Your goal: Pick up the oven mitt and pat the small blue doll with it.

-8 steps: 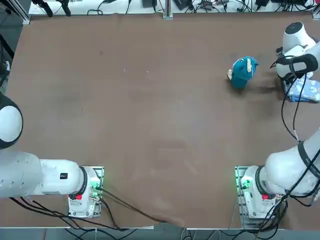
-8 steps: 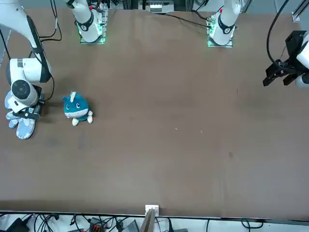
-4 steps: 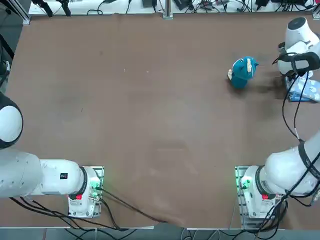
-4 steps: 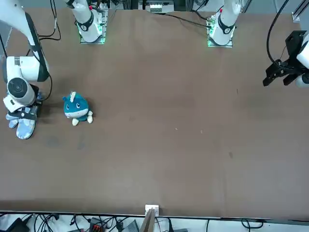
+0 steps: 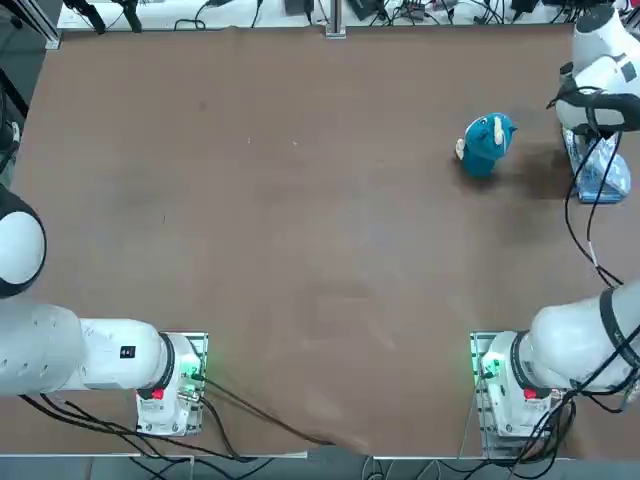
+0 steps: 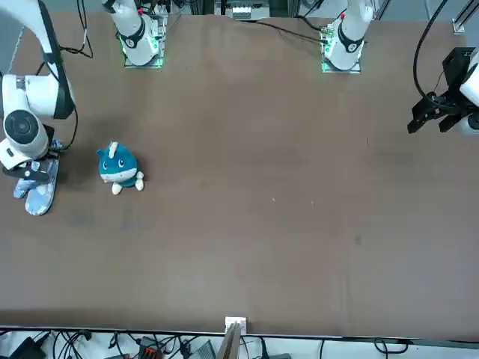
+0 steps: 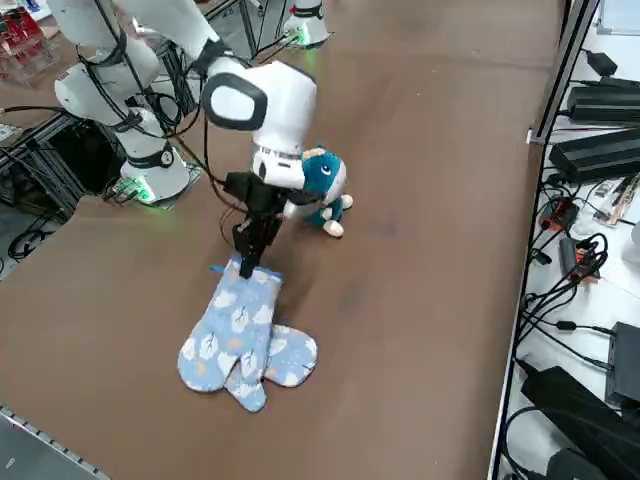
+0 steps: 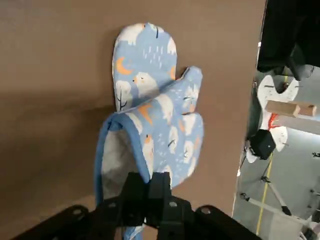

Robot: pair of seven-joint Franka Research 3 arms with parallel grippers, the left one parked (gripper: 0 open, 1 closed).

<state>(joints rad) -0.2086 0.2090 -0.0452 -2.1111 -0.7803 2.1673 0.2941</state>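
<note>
At the table's (image 6: 247, 224) left edge in the front view, the oven mitt (image 6: 39, 193) is pinched by its cuff in the closed right gripper (image 6: 33, 178); its tip rests on the surface. The small blue doll (image 6: 117, 168) is seen just to the right, apart from it.
</note>
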